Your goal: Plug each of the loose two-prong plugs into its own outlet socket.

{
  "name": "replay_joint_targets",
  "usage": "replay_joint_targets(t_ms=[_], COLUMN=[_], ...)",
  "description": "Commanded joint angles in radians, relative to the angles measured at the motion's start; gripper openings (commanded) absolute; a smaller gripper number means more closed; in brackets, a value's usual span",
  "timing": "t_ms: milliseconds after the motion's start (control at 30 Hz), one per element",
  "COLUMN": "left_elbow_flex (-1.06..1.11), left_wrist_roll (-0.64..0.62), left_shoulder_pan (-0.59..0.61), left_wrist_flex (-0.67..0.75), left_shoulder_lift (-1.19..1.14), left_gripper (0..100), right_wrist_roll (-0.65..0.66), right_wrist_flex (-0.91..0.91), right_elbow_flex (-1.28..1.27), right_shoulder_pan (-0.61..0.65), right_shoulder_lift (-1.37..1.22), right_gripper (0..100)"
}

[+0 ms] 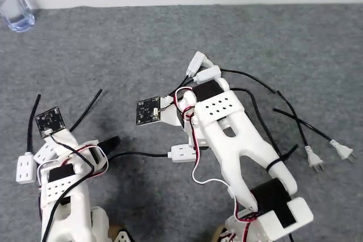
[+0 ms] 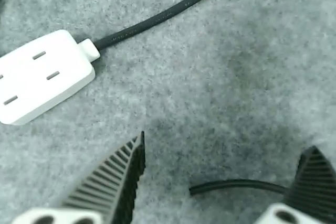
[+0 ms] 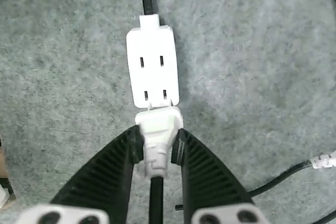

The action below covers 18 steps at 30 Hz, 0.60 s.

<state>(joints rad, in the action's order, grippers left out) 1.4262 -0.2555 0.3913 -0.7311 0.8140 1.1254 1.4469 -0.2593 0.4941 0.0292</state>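
Plugs on this gray carpet [image 1: 113, 55] are small white two-prong pieces on thin black cords, and the sockets are flat white blocks with paired slots in the upper face. Counted, there are five plugs and five socket blocks. The inner loose plug [image 1: 312, 160] and the outer loose plug [image 1: 342, 151] lie near each other but apart, out to the right of the right arm [image 1: 238, 140], with their prongs bare. The held plug [image 3: 157, 150] sits in the right gripper [image 3: 157, 132], whose ribbed black fingers [image 3: 113, 177] are drawn in narrow against its two flanks, with its cord running back between them. The plug's front end touches the near end of the middle socket block [image 3: 152, 66], which shows two pairs of slots and has a black cord leaving its other end. Whether the prongs are seated in anything I cannot tell. From above, two socket blocks lie just beside the left arm [image 1: 65, 196]. The middle socket block [image 1: 182, 152] lies between the two arms, its black cord [image 1: 136, 154] running toward the left arm. The left gripper [image 2: 227, 148] is spread wide over the carpet and grips nothing. A loose black cable end [image 2: 236, 184] lies between its fingertips. A nearby socket block [image 2: 42, 77] with a cord lies off to one side, and which of the five it is I cannot tell.
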Motion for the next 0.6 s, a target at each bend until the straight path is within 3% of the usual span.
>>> replay_joint_targets(t_ms=[0, 567], left_elbow_flex=[-0.008, -0.008], left_wrist_roll=[0.011, 0.011], left_shoulder_pan=[-0.003, -0.003], left_wrist_flex=[0.021, 0.021], left_shoulder_lift=[0.006, 0.006], left_gripper=[42, 42], right_wrist_roll=[0.009, 0.008], right_wrist_flex=[-0.016, -0.042], right_elbow_flex=[0.006, 0.008], right_shoulder_pan=[-0.013, -0.01], right_shoulder_lift=[-0.021, -0.076], right_gripper=[0.8, 0.8])
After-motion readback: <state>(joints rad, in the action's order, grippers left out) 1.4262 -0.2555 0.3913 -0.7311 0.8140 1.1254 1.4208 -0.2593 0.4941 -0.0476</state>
